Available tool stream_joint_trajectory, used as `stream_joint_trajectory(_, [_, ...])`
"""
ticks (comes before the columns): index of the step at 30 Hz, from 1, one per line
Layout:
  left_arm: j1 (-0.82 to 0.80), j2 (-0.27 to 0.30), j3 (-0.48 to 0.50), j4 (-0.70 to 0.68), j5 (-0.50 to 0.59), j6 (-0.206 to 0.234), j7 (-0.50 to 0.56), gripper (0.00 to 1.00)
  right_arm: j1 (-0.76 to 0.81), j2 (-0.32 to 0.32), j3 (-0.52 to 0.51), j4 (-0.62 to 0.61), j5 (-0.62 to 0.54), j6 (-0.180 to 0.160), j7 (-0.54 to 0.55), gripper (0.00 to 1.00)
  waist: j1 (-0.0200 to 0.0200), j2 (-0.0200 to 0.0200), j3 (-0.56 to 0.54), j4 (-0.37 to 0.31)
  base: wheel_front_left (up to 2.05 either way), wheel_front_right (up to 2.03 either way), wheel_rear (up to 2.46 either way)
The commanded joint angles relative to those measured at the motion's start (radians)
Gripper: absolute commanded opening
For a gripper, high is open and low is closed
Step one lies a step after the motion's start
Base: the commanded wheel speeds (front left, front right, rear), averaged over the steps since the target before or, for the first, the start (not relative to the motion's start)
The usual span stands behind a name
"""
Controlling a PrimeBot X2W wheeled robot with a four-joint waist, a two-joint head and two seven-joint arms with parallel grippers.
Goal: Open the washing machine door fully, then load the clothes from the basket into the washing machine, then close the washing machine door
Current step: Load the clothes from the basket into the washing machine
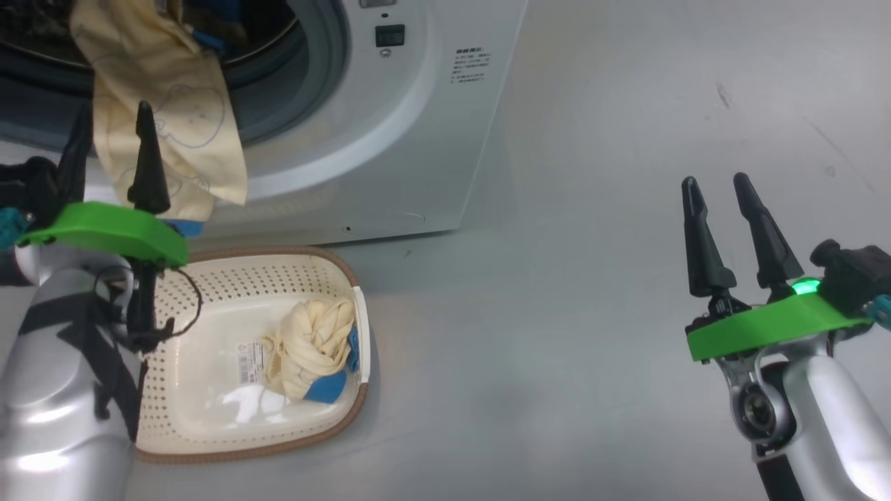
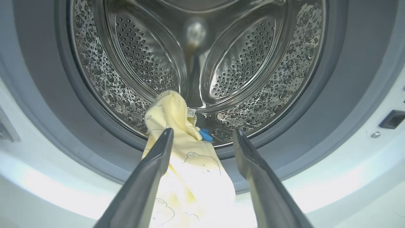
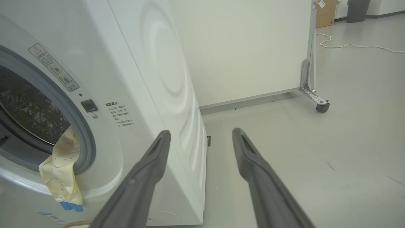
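Observation:
The washing machine (image 1: 418, 139) stands open, its steel drum (image 2: 196, 63) bare at the back. One cream-yellow garment (image 1: 170, 104) hangs half out over the grey gasket; its blue patch (image 3: 71, 206) dangles low. My left gripper (image 1: 111, 149) is open just in front of that cloth. The cloth (image 2: 193, 177) lies loose between the spread fingers, not pinched. The basket (image 1: 264, 252) sits on the floor below the opening, with the other garment (image 1: 313, 351) bunched inside. My right gripper (image 1: 731, 209) hovers open over bare floor to the right. The washing machine door is out of view.
The washer's white side panel (image 3: 164, 72) stands close to my right gripper (image 3: 201, 133). Behind it is a white partition on a caster (image 3: 322, 107). A white cable (image 3: 354, 46) lies on the far floor. Grey floor (image 1: 592, 313) spreads right of the basket.

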Motion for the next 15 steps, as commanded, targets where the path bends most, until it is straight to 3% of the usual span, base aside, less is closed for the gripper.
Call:
stream_joint_trajectory(1, [0.016,0.025,0.039,-0.053,0.014,0.001,-0.007,1.0,0.014,-0.024,0.008,-0.024,-0.01,0.002,-0.006,1.0,0.0,-0.0001,-0.025,0.017,0.0,0.0,0.0])
stream_joint_trajectory(15, [0.239,-0.012,0.104,-0.228,0.055,0.0,-0.007,1.0,0.076,-0.068,-0.017,-0.025,-0.013,0.002,-0.006,1.0,0.0,-0.0001,-0.098,0.072,0.0,0.0,0.0])
